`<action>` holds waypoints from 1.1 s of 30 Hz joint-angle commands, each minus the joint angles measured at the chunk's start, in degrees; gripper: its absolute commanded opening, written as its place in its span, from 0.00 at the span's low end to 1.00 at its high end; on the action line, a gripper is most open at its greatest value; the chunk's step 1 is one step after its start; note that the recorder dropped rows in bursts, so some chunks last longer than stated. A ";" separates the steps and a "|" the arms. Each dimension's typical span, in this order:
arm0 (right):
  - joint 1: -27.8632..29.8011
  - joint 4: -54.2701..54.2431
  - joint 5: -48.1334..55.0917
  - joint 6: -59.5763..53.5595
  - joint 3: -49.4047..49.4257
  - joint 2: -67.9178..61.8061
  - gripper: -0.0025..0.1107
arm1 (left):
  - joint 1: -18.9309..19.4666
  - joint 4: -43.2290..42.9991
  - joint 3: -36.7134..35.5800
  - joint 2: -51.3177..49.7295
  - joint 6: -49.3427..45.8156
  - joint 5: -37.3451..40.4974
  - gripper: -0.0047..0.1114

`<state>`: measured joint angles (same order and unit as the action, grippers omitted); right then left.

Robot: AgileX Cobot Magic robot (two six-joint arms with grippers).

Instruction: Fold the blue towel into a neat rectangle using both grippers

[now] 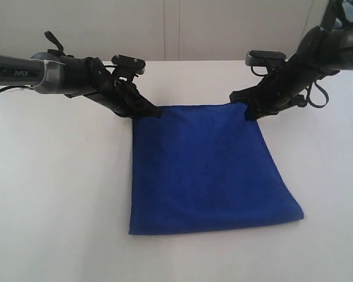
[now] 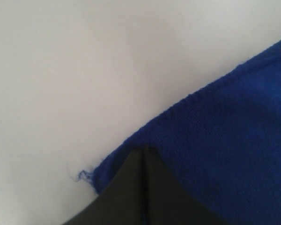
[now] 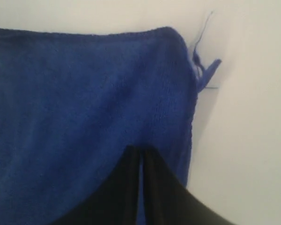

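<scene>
Exterior view shows us the blue towel lying flat in the middle of the white table, its near edge toward 6 o'clock. The left gripper sits at the towel's 11 o'clock corner and the right gripper at its 1 o'clock corner. We judge they are set on matching far corners so that one edge can be carried over evenly.

In the left wrist view the fingers are pressed together just inside the corner with the loose thread; we cannot tell whether cloth lies between them. In the right wrist view the fingers are drawn nearly together over the cloth with a sliver of blue between them, but we cannot tell whether they pinch the towel.
</scene>
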<state>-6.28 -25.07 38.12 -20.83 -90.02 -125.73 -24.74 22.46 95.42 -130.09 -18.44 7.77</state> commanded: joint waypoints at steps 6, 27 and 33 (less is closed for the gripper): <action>0.61 8.83 2.42 7.47 -0.16 -1.28 0.04 | 0.02 -0.48 -0.01 -0.22 0.30 1.26 0.04; 0.61 15.59 2.29 12.53 -0.25 6.41 0.04 | 0.02 -1.87 -0.01 3.04 0.30 0.18 0.04; 0.61 15.49 6.52 12.02 -0.14 9.68 0.04 | 0.02 -1.87 -0.01 7.06 0.30 4.08 0.04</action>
<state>-6.28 -10.07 42.00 -8.49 -90.17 -117.36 -24.74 20.26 95.46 -125.54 -18.44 8.86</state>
